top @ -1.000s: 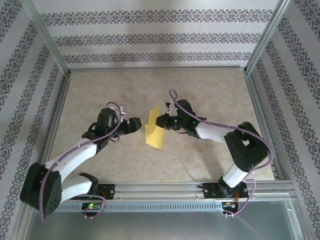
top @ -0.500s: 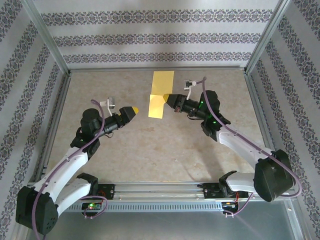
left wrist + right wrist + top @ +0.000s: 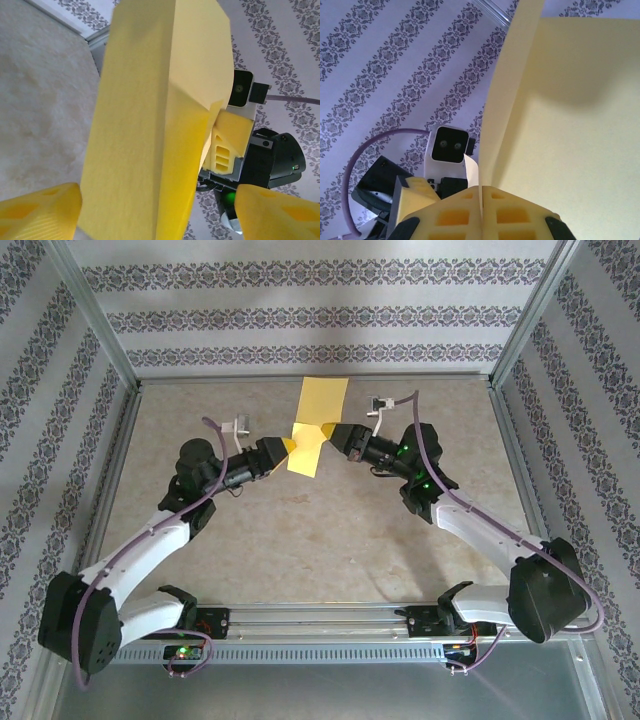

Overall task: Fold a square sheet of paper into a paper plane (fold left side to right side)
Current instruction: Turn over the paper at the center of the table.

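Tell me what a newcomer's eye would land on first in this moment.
The yellow sheet of paper stands out at once, held up in the air toward the back of the table, between the two arms. The right claw is pinched shut on one edge of it. The left claw is open around the opposite side, its fingers set wide apart.
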You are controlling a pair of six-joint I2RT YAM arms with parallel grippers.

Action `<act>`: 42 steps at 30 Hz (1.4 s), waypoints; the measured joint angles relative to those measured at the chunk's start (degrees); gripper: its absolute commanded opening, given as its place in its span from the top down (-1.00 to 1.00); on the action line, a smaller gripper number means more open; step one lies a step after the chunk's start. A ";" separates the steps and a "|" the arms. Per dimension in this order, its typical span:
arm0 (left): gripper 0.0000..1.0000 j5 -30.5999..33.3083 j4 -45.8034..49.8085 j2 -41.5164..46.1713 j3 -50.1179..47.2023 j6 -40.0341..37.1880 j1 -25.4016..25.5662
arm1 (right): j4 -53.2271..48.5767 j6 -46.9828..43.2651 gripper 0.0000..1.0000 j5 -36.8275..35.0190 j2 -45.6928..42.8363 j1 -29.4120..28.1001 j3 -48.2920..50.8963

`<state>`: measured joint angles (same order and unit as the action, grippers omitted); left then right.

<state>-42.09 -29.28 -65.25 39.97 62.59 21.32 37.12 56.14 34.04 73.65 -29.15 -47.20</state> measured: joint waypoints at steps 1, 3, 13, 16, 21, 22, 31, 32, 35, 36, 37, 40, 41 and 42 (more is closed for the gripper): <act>-0.39 -0.33 -0.87 -0.96 0.22 0.50 0.20 | 0.02 0.20 0.96 0.00 0.20 -0.17 0.00; -0.21 -1.16 -2.32 -2.67 0.81 1.22 0.50 | 0.00 0.57 0.96 0.11 0.50 -0.28 0.00; 0.81 -2.75 -5.70 -4.20 2.01 2.67 0.87 | 0.02 1.07 0.63 0.11 0.76 -0.20 0.04; 0.87 -2.75 -5.68 -4.13 2.05 2.58 0.87 | -0.02 1.16 0.41 0.13 0.76 0.55 0.50; 0.94 -2.73 -2.86 -3.04 2.10 0.90 0.87 | -1.64 0.15 0.16 -0.11 -0.44 2.89 2.91; 0.95 -2.71 -0.94 -2.36 2.32 -0.15 0.87 | -3.08 -0.63 0.11 -0.35 -1.16 3.45 3.37; 1.00 8.57 34.82 4.42 12.90 -21.57 4.39 | -33.64 -19.80 -0.33 -16.09 -13.97 4.63 2.25; 1.00 11.76 39.67 4.28 14.86 -24.59 5.95 | -37.22 -21.99 -0.38 -18.73 -14.99 4.66 1.95; 1.00 22.80 52.59 2.16 20.02 -31.50 11.47 | -46.07 -26.91 -0.67 -26.34 -16.92 4.70 1.57; 1.00 26.45 55.91 1.05 21.42 -32.92 13.25 | -48.35 -28.26 -0.76 -28.37 -17.27 5.01 1.57; 1.00 31.08 59.84 -0.70 23.06 -34.51 15.58 | -50.90 -29.38 -0.86 -30.77 -17.59 5.42 1.57; 1.00 43.82 68.94 -6.71 27.28 -37.20 21.79 | -56.30 -31.74 -0.97 -35.58 -17.84 7.69 1.62; 1.00 47.93 71.60 -9.05 28.81 -37.68 23.80 | -57.88 -32.04 -0.97 -36.74 -17.86 8.81 1.68; 1.00 51.52 73.85 -11.23 30.27 -37.90 25.42 | -58.86 -32.15 -0.97 -37.44 -17.90 9.79 1.81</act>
<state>9.43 44.58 -76.49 70.24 24.69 46.74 -21.74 23.99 -3.40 55.75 -19.35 -45.39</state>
